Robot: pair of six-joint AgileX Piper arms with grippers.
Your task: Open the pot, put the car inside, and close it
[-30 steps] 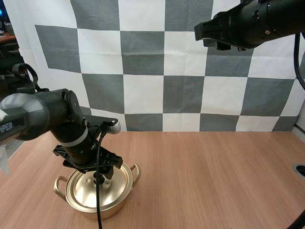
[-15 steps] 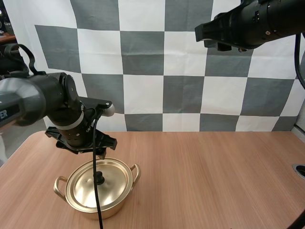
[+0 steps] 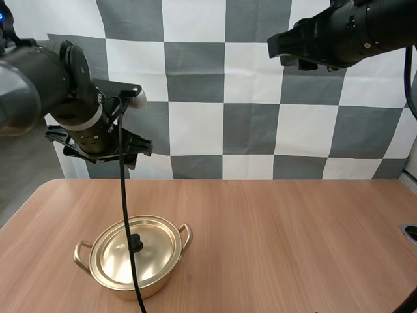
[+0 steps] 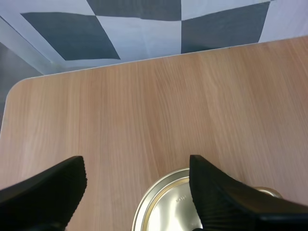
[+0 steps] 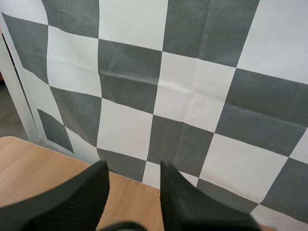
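Left pincer (image 4: pixel 137 166): released. Both fingers stand well apart with nothing between them. It hangs high above the pot (image 3: pixel 111 282) and somewhat behind it, well apart from it. From the left wrist view, the golden rim of the pot lies below the gap between the fingers, on bare counter (image 3: pixel 293 241).

Right pincer (image 5: pixel 134 168): released. Its fingers stand a little apart and grip nothing. The right arm is held far above the pot, well off to the pot's right and beyond its far side.

Pot: it stands upright on the counter, near the front edge on the left arm's side, with its two side handles clear. The lid (image 3: pixel 153 244) lies on the pot, with its black knob (image 3: pixel 137 243) at the centre. It appears fully seated, though the rim joint is too fine to confirm.
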